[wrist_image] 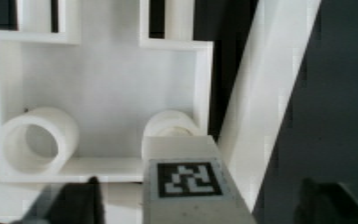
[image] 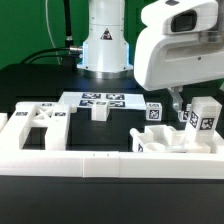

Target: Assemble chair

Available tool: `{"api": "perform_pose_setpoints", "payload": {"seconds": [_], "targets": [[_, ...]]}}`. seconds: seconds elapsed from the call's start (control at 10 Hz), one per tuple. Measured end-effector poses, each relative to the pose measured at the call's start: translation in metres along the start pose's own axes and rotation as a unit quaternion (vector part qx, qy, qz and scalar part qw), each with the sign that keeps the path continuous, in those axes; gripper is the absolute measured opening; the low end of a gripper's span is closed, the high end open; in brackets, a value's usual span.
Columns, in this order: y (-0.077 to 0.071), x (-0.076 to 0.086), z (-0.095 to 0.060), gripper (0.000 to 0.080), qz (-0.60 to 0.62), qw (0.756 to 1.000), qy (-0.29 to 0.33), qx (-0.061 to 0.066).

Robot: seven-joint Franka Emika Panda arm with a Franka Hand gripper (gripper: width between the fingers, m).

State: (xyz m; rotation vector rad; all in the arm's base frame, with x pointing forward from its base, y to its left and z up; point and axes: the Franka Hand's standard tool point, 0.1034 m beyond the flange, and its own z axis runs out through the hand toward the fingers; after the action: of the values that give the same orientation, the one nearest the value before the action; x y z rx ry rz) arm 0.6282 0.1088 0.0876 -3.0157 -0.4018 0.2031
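At the exterior view's left you have the X-braced chair back lying flat behind the low border wall point(image: 90, 165). Mid-table are the marker board point(image: 100, 100) and a small tagged block point(image: 153, 112). At the right, your gripper point(wrist_image: 194, 203) has its jaws apart, straddling a glossy tagged chair block point(wrist_image: 194, 170). That block stands in one of a white panel's two round holes.

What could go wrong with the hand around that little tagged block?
1. The hand straddles the tagged block without gripping yet; closing off-centre might tip or twist it.
2. The white part with two round holes lies under the block, so a finger could nudge it out of place.
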Motion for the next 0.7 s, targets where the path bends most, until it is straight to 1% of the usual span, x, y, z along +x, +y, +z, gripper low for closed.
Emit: {"api": "perform_pose_setpoints", "payload": {"seconds": [0.1,0.2,0.3,0.6,0.7], "targets": [[-0.0001,0.0001,-0.0001,0.0391,0.000,1.000,0.000,0.000],[0.0000,0.0000,0.0000,0.0391,0.000,1.000,0.000,0.000],[-0.0001,0.0000,0.0001,0.0285,0.005,1.000,0.000,0.000],[-0.0003,0.0000,0.0002,0.0285,0.024,1.000,0.000,0.001],[-0.0007,-0.0002,0.0006,0.0285,0.063,0.998,0.000,0.001]]}}
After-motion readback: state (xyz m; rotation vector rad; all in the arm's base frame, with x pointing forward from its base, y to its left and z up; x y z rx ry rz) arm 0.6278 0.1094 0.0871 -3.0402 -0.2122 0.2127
